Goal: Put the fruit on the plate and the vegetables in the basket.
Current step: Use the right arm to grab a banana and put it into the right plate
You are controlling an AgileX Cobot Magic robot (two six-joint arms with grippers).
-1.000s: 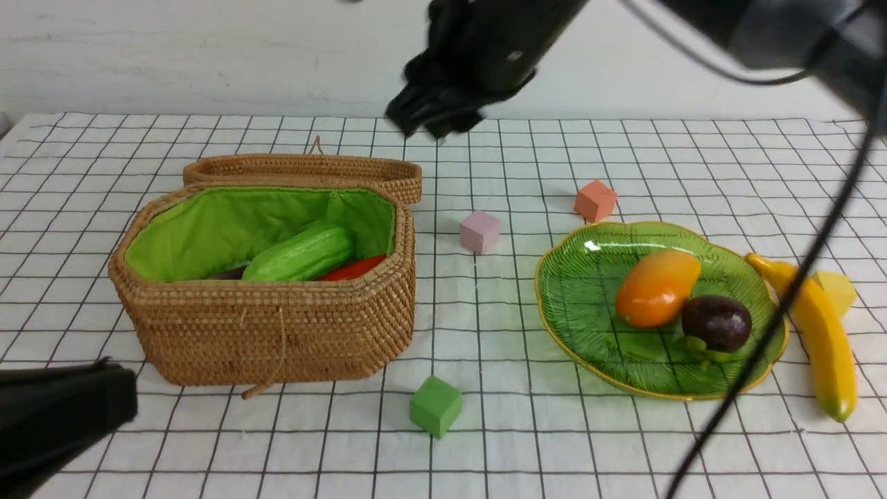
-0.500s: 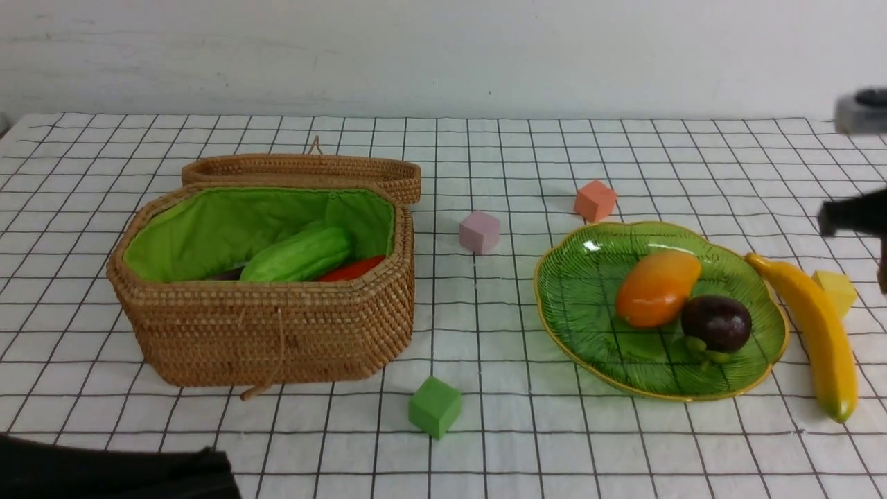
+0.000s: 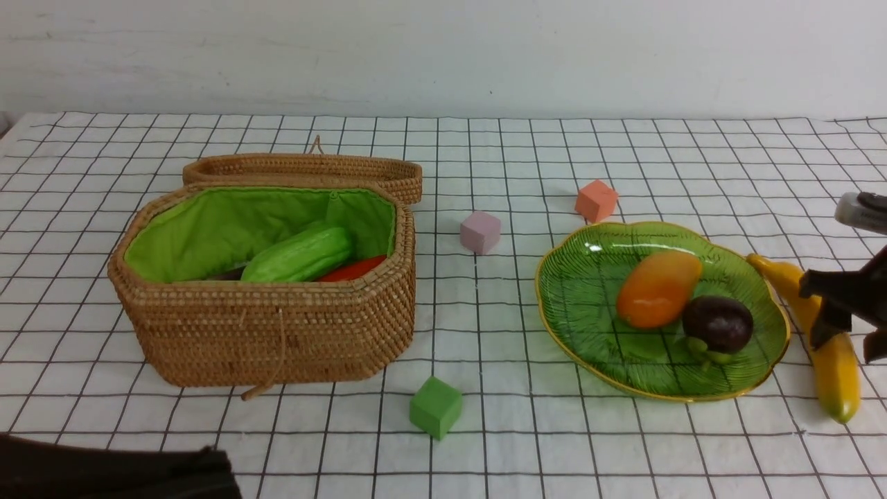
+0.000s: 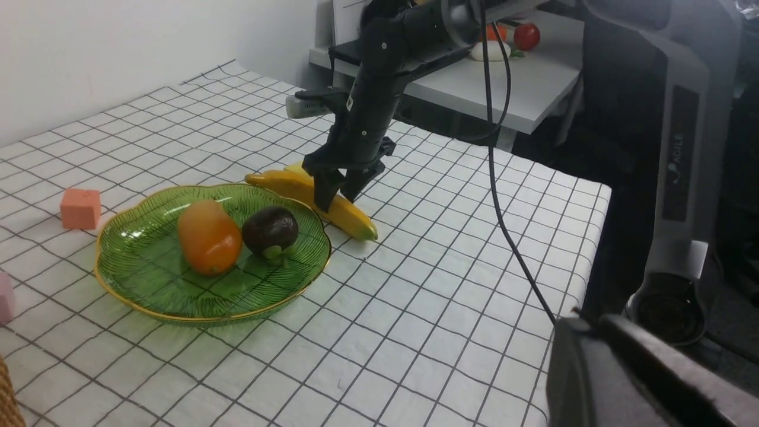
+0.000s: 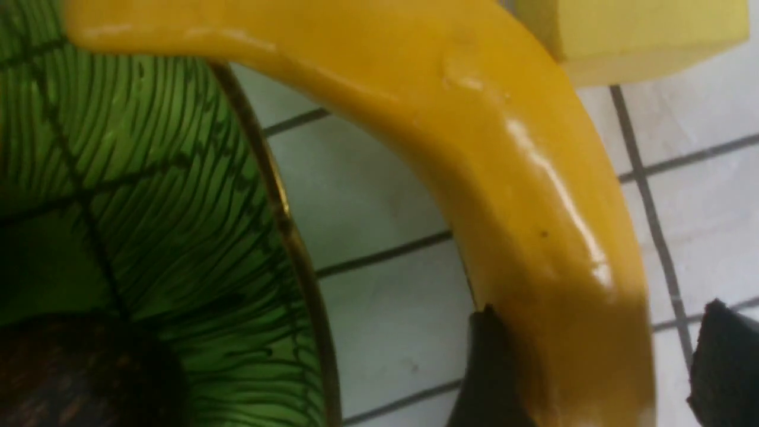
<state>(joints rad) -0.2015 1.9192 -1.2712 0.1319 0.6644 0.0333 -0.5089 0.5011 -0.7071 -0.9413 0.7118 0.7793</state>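
The banana [image 3: 831,364] lies on the cloth just right of the green plate [image 3: 568,305]. The mango [image 3: 658,287] and the round purple fruit [image 3: 717,322] lie on the plate. My right gripper [image 3: 849,339] is open and low over the banana's middle, with one finger on each side; the banana [image 5: 533,196] fills the right wrist view between the fingertips [image 5: 492,367]. The wicker basket [image 3: 277,333] holds the gourd [image 3: 298,255], the red pepper and a dark sliver of eggplant [image 3: 225,274]. My left gripper [image 4: 599,338] is high at the front left, jaws together.
The basket lid [image 3: 305,170] lies open behind the basket. Foam cubes sit around: pink [image 3: 479,232], orange [image 3: 595,200], green [image 3: 435,407], and yellow [image 5: 628,29] right beside the banana. The table's right edge [image 4: 593,196] is near the banana.
My right arm swung from high over the table's middle to the right and came down over the banana. My left arm shifted a little in the bottom left corner.
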